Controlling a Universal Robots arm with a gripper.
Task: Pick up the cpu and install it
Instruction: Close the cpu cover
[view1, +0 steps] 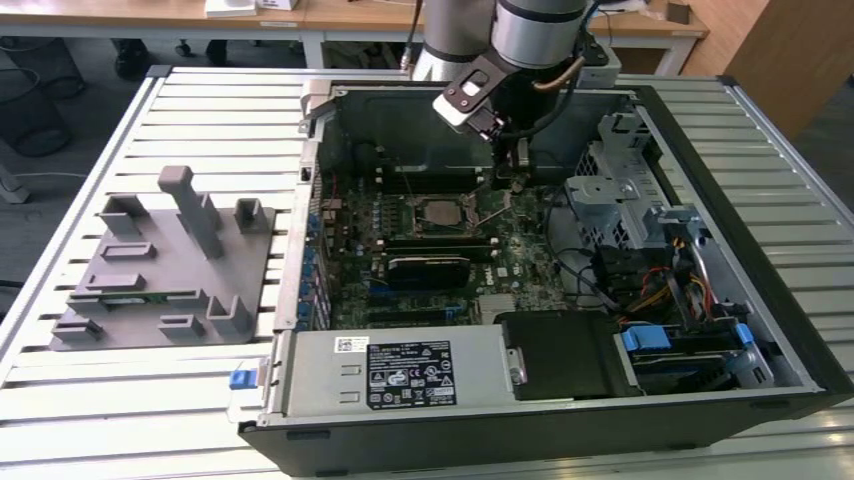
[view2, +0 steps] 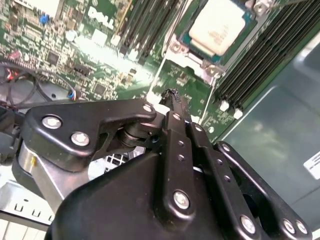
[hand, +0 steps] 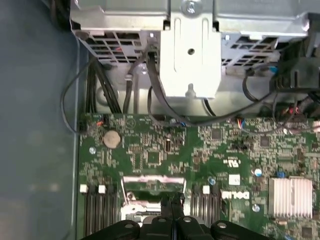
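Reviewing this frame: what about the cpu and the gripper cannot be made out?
- Whether the cpu is fully seated: in the second wrist view the picture's edge cuts it off.
- What the gripper tip touches: it is too small in the exterior view.
- The middle of the socket in the first wrist view: the fingers cover it.

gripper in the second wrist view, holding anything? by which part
Nothing is held. The gripper is shut with nothing between its fingers, over the motherboard; the cpu lies in its socket, apart from the tips.
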